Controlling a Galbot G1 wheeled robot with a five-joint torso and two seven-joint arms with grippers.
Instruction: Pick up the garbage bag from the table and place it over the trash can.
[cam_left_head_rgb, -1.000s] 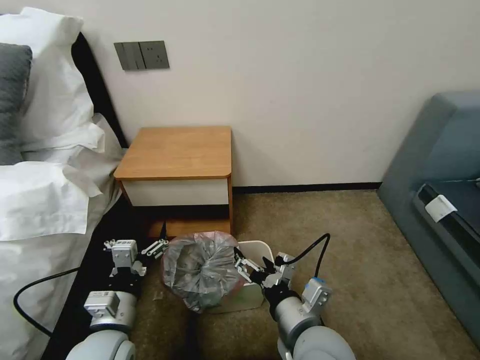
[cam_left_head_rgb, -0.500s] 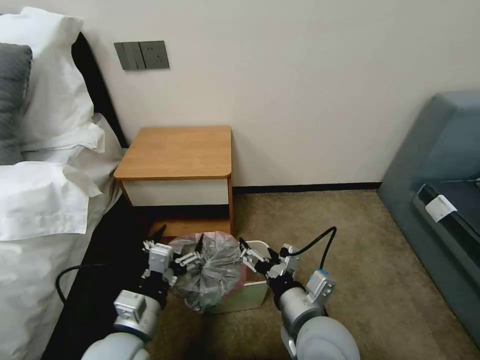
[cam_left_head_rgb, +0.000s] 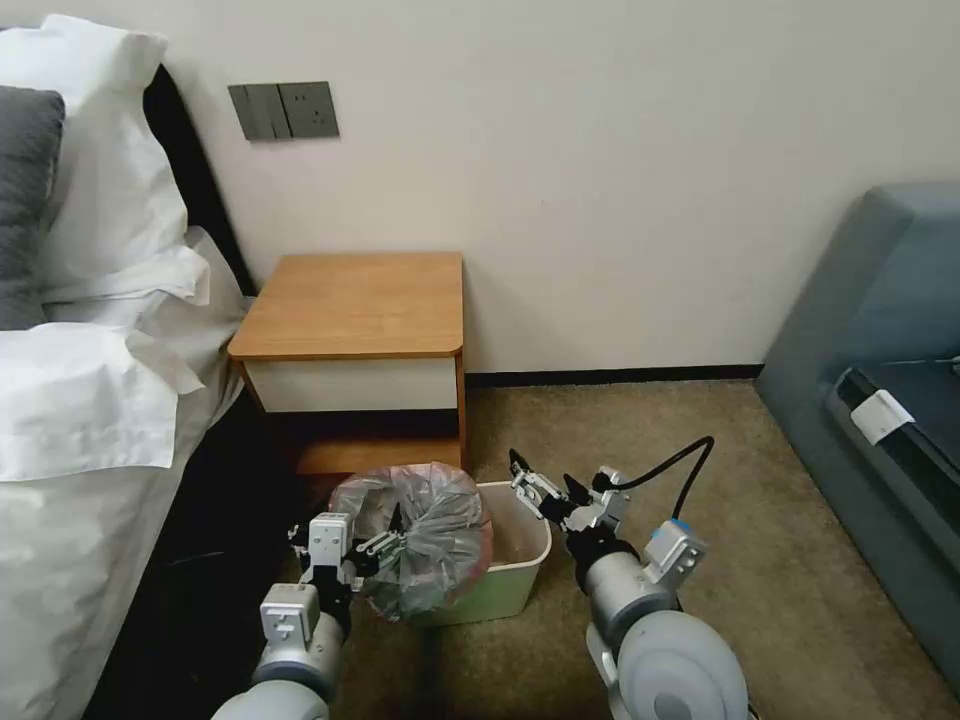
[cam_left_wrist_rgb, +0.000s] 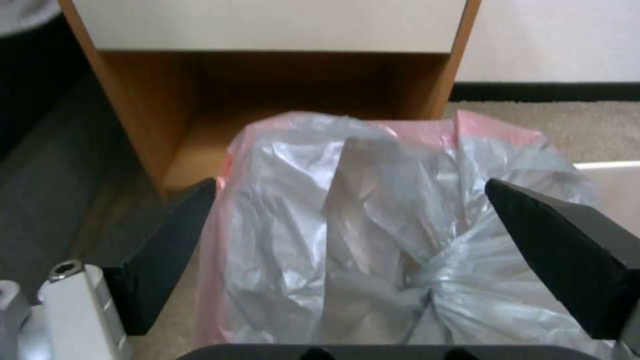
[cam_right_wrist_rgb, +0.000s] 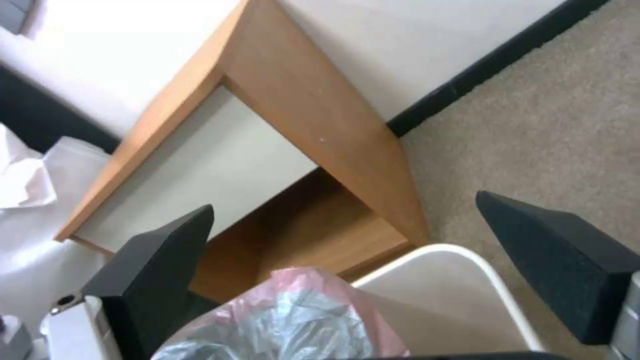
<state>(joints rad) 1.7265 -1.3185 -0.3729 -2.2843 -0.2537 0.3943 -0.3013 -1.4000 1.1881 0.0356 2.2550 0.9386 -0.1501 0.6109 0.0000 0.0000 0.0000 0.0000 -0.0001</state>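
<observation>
The worktop (cam_left_head_rgb: 355, 300) is bare; the garbage bag (cam_left_head_rgb: 420, 535) is already down at the trash can (cam_left_head_rgb: 520, 580), draped over its left half with the pink edge bunched on the far side. By my reckoning the job is in its fitting step: the right half of the rim is uncovered.

The left gripper (cam_left_head_rgb: 352, 548) sits against the bag's left flank, and its wrist view shows the dark fingers (cam_left_wrist_rgb: 167, 240) spread wide with crinkled plastic bulging between them, not pinched. The right gripper (cam_left_head_rgb: 540, 492) hangs above the can's far right corner, jaws apart, just clear of the bag.

The next move, I'd guess, calls for catching the loose hem and drawing it rightward over the bare rim without dragging the left side off.
</observation>
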